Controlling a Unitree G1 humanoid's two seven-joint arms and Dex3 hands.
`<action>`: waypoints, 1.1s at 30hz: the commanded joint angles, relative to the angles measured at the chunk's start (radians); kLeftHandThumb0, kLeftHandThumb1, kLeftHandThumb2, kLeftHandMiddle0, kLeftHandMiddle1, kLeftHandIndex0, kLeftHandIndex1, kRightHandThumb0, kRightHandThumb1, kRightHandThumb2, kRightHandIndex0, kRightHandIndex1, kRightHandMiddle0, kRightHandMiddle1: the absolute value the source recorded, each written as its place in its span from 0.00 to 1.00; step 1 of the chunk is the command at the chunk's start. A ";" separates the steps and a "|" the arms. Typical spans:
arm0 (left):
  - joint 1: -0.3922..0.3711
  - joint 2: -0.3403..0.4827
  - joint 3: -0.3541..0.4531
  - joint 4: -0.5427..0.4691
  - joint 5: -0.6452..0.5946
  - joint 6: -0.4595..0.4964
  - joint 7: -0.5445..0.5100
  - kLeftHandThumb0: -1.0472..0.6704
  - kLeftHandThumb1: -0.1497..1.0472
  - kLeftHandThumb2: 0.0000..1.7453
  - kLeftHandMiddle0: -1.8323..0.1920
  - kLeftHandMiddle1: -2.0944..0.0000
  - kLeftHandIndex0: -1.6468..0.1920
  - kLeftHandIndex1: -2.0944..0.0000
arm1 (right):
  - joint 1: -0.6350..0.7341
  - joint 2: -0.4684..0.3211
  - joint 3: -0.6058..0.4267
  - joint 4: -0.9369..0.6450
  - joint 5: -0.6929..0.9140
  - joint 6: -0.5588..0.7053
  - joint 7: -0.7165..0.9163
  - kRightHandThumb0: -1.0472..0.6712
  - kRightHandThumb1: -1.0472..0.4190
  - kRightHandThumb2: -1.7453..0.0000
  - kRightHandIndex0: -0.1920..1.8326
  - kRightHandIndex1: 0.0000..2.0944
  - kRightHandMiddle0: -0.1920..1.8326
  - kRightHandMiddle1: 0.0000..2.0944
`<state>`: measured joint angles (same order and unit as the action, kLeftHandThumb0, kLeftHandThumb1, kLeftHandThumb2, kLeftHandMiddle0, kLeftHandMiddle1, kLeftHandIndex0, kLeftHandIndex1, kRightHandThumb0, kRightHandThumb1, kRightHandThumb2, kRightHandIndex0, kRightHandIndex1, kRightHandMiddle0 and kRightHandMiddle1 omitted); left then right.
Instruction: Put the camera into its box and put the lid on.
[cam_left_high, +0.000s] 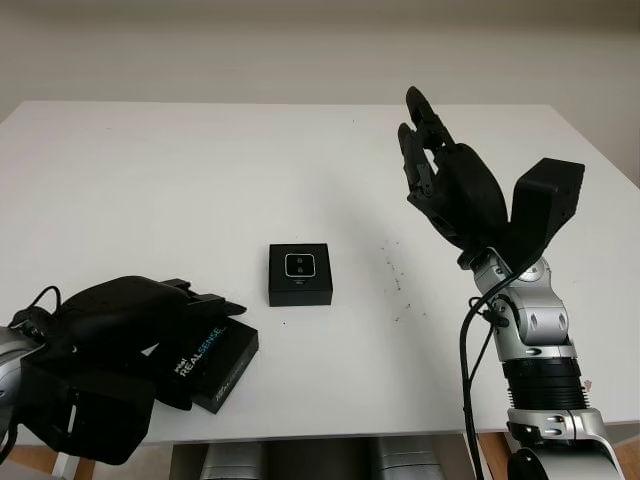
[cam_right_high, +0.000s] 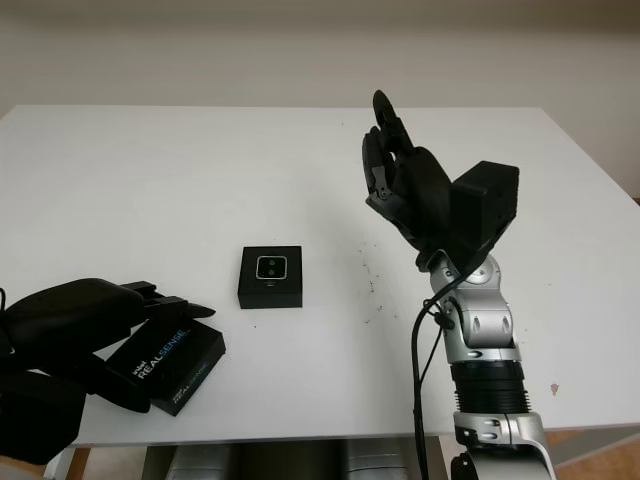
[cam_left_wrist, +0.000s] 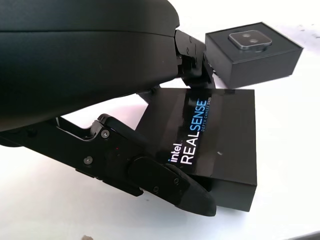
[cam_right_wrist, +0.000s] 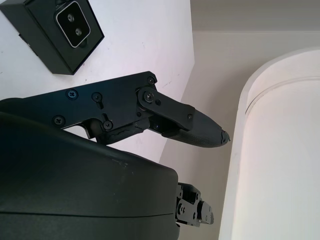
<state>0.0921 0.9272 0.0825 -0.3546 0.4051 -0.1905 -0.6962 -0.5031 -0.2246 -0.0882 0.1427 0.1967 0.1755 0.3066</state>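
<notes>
The camera (cam_left_high: 300, 265) sits in its open box (cam_left_high: 300, 288) mid-table. Near left, the left hand (cam_left_high: 150, 320) closes around the lid (cam_left_high: 215, 362), fingers not yet clamped on it. The right hand (cam_left_high: 445, 180) hovers open, raised to the right.

A white table (cam_left_high: 200, 180) takes up most of the scene — its top is evenly lit, marked by a few small dark specks (cam_left_high: 392, 275) near the middle. Beyond the table's far edge stands a plain pale wall (cam_left_high: 300, 45) — bare, off-white.
</notes>
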 joint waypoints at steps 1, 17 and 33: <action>0.009 -0.006 -0.004 0.006 -0.013 -0.004 0.001 0.32 1.00 0.09 0.87 0.24 0.93 0.32 | -0.005 -0.003 -0.004 -0.007 -0.001 -0.007 0.001 0.30 0.00 0.59 0.00 0.00 0.00 0.01; 0.003 -0.007 0.007 -0.066 0.010 0.069 -0.017 0.35 1.00 0.15 0.72 0.00 0.84 0.00 | 0.004 0.019 -0.005 0.006 0.003 -0.039 -0.005 0.30 0.00 0.63 0.00 0.01 0.01 0.02; -0.324 -0.044 -0.063 -0.241 0.025 0.676 -0.086 0.44 1.00 0.12 0.60 0.00 0.78 0.00 | 0.010 0.036 0.013 0.003 -0.008 -0.032 -0.020 0.32 0.00 0.62 0.00 0.01 0.00 0.02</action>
<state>-0.1995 0.8964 0.0415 -0.5826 0.4223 0.4662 -0.7763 -0.4895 -0.1938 -0.0806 0.1475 0.1923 0.1519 0.2862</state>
